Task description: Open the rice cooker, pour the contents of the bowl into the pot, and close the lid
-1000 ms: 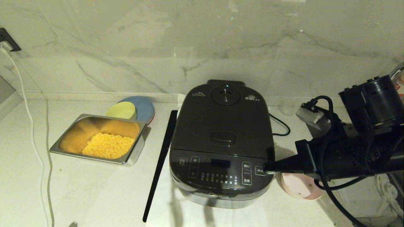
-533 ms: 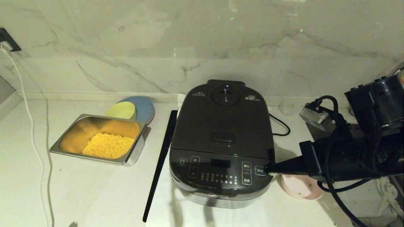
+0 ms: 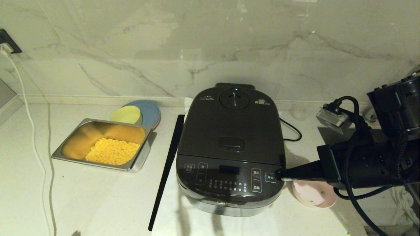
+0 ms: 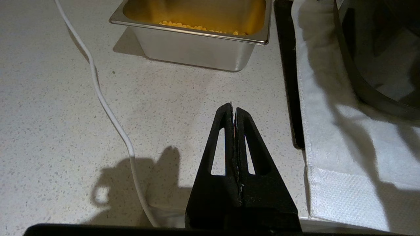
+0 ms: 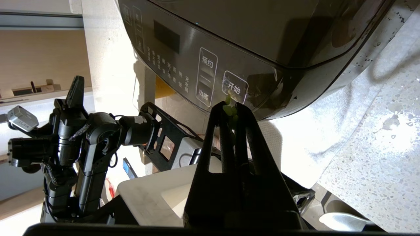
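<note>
The large dark grey-black rice cooker [image 3: 230, 150] sits mid-counter, lid [image 3: 233, 126] down. The right gripper [image 3: 279, 174], fingers pressed together with green bits stuck at the tips, is just off its front-right panel button. Judging by this, pouring looks done; retreat comes next.

The cooker [image 3: 231, 149] fills the middle of the counter [image 3: 92, 203], lid [image 3: 233, 127] down. Its right flank is crowded: the right gripper [image 3: 278, 174], tips together, lies across at the panel's right corner, with the bowl [image 3: 313, 194] just beneath the arm. Left of the cooker a black strip [image 3: 165, 170] runs near to far, then open counter to the tray [image 3: 101, 144], the plates [image 3: 149, 111] behind it, and a white cord [image 3: 36, 154] far left. The near-left counter looks free, though the left gripper [image 4: 233, 109] hovers somewhere above it.
</note>
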You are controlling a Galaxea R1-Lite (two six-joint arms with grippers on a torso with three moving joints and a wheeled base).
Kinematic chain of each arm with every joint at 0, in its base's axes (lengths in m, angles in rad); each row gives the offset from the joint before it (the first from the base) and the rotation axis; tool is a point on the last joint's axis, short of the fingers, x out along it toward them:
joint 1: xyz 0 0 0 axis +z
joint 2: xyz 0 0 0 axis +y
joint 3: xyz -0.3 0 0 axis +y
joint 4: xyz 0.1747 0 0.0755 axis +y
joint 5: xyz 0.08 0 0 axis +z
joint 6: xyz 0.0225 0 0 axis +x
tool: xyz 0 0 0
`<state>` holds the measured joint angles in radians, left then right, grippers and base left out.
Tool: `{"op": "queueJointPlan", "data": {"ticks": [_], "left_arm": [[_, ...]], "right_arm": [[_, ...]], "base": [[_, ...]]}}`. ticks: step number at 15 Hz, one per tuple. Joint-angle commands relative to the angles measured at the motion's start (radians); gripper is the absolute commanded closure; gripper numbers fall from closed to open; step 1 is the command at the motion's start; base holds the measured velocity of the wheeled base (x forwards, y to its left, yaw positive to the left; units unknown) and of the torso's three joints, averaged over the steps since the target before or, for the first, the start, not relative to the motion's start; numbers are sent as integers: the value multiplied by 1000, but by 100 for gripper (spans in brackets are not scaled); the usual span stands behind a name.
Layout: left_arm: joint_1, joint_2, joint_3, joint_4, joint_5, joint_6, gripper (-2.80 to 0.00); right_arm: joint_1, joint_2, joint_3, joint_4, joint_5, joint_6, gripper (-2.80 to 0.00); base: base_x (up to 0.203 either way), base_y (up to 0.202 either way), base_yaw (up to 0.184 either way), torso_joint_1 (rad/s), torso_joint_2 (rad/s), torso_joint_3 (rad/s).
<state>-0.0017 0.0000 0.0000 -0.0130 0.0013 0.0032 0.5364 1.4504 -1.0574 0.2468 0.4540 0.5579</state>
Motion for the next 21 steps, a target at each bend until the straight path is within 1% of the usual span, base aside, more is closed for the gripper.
{"op": "queueJointPlan", "data": {"ticks": [1, 9, 14, 21], "left_arm": [[0, 0, 9, -1, 0, 0, 0], [0, 0, 9, -1, 0, 0, 0], [0, 0, 9, -1, 0, 0, 0], [0, 0, 9, -1, 0, 0, 0]], "right_arm": [[1, -12, 5, 2, 3, 4, 0], [1, -21, 4, 0, 5, -1, 0], [16, -3, 4, 0, 5, 0, 0], [16, 22, 10, -1, 6, 0, 0]], "base": [[0, 0, 0, 0, 0, 0], [0, 0, 0, 0, 0, 0], [0, 0, 0, 0, 0, 0], [0, 0, 0, 0, 0, 0]]}}
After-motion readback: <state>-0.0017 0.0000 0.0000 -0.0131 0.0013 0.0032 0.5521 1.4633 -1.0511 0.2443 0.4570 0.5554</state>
